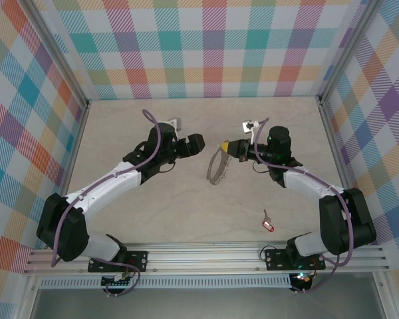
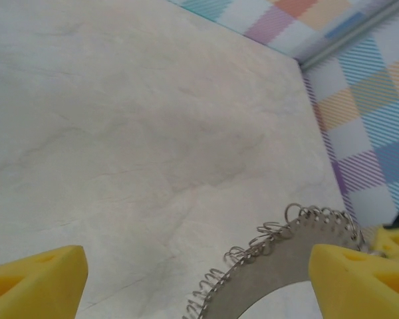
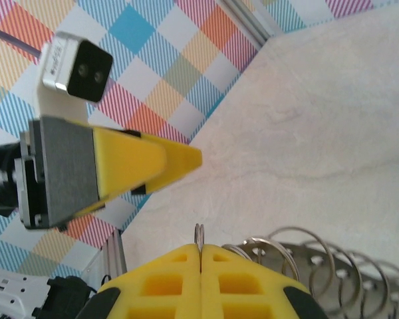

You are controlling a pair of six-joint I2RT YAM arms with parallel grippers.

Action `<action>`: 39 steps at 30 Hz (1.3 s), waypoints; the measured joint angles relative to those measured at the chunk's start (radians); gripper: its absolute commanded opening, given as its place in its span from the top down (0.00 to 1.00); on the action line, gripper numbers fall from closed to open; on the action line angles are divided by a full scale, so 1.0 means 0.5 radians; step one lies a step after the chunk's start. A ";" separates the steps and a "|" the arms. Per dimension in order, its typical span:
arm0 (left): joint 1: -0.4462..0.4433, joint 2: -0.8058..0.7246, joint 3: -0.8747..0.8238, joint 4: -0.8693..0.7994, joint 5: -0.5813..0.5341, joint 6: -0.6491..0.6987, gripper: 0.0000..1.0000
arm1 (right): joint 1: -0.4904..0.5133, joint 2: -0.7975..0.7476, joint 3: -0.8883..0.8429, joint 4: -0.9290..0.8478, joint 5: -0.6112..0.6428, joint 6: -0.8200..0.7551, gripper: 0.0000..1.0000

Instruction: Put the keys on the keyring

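Just right of centre in the overhead view, the right gripper (image 1: 229, 149) has its yellow fingers pressed together on the rim of the keyring (image 1: 217, 167). The ring hangs from that pinch, down and to the left, above the table (image 1: 153, 219). From the right wrist the pads meet flat, with a thin edge of metal showing between them and the wire loops fanning off toward the lower right of that frame.

Facing it from the left, the left gripper (image 1: 198, 145) stands with its jaws spread wide and nothing between them. Its own camera shows the fringed rim low in the picture, near the right-hand finger, though I cannot tell whether they touch.

The key (image 1: 268, 224) lies flat on the table in the lower right of the overhead view, well apart from both grippers and near the right arm base (image 1: 289, 256). Its long axis runs nearly up and down the frame, red head at the lower end and blade pointing up.

My judgement is that the right arm is nearer the key but is occupied with the ring. The free left gripper would have to reach down and right, passing under the ring, and turn its jaws to close across that short blade.
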 measured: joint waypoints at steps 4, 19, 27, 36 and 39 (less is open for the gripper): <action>0.000 0.034 -0.082 0.262 0.233 0.047 0.26 | 0.000 -0.001 -0.022 0.163 0.060 0.039 1.00; 0.000 0.219 -0.124 1.022 0.773 -0.053 0.62 | 0.000 0.029 -0.063 0.582 0.118 0.338 1.00; 0.000 0.256 -0.124 1.165 0.827 -0.107 0.63 | 0.002 0.042 -0.063 0.629 0.089 0.397 1.00; 0.000 0.301 -0.124 1.254 0.851 -0.158 0.66 | 0.015 0.042 -0.063 0.628 0.056 0.434 1.00; 0.000 0.319 -0.123 1.254 0.865 -0.164 0.68 | 0.017 0.043 -0.063 0.629 0.043 0.437 1.00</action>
